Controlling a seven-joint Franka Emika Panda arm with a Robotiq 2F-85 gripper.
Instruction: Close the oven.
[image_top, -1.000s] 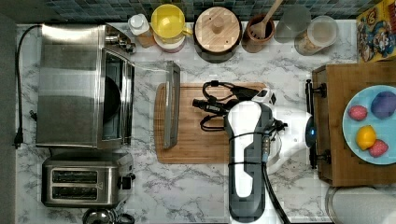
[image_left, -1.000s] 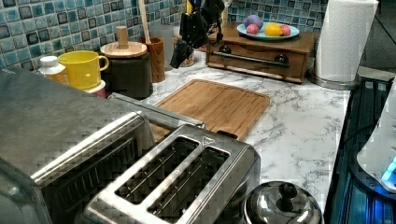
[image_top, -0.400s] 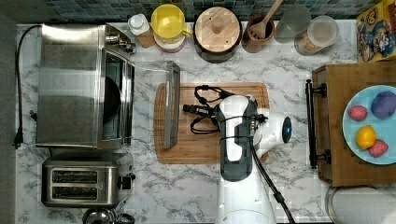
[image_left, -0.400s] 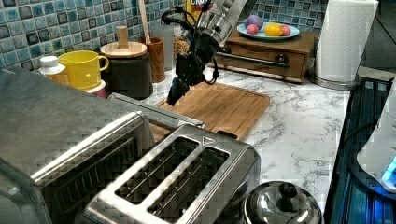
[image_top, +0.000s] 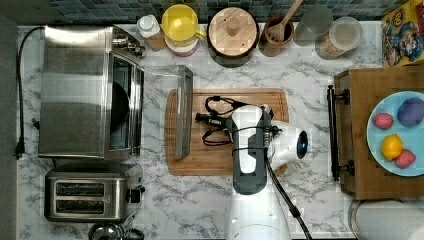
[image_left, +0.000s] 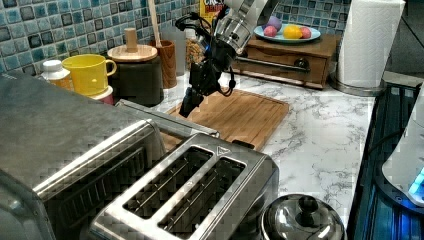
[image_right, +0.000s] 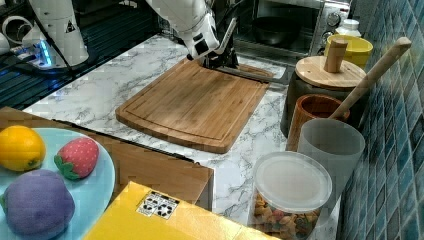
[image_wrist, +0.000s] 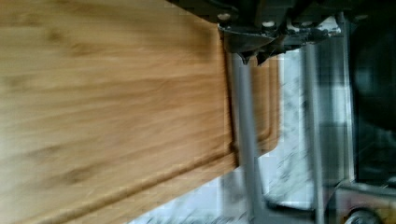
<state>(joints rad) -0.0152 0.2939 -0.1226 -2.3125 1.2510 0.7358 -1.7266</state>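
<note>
At the top view's left, the large brushed stainless-steel toaster oven (image_top: 87, 90) is seen with its glass-paned door (image_top: 160, 107) folded down flat, the long steel bar handle (image_top: 183, 112) lying over the left edge of the rectangular wooden cutting board (image_top: 227, 165). Just right of that handle, the black gripper (image_top: 199, 118) of the white arm is held above the board. Its fingers are nearly closed.
</note>
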